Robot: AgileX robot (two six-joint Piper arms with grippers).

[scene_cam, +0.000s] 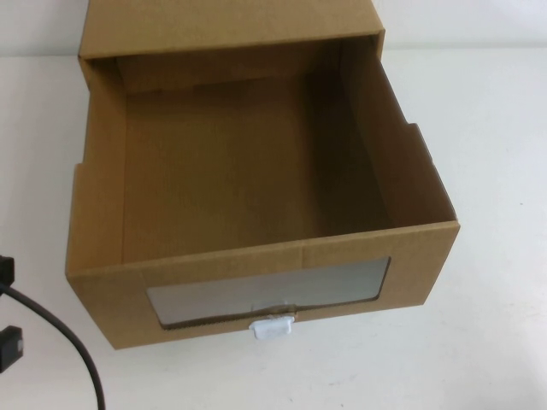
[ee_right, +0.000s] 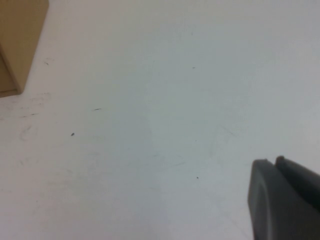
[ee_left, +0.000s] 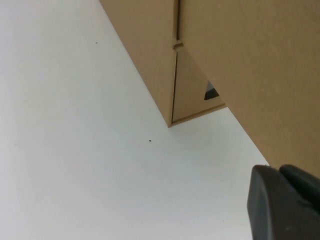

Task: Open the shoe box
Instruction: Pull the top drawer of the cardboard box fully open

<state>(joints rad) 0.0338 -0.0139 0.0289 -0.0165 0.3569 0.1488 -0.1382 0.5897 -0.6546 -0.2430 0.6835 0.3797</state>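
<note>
The brown cardboard shoe box [scene_cam: 256,256] stands mid-table with its drawer pulled out of the sleeve [scene_cam: 231,26] toward me; the inside is empty. Its front panel has a clear window [scene_cam: 273,290] and a white pull tab [scene_cam: 273,327]. In the left wrist view, my left gripper [ee_left: 276,169] sits low beside the box's side wall [ee_left: 240,50], its fingers together and holding nothing. My right gripper [ee_right: 274,161] hovers over bare table, shut and empty, with a corner of the box [ee_right: 20,40] well away from it. Neither gripper's fingers appear in the high view.
A black cable [scene_cam: 60,333] and dark parts of the left arm [scene_cam: 8,342] lie at the near left edge of the high view. White tabletop [scene_cam: 496,342] surrounds the box on the left, right and front.
</note>
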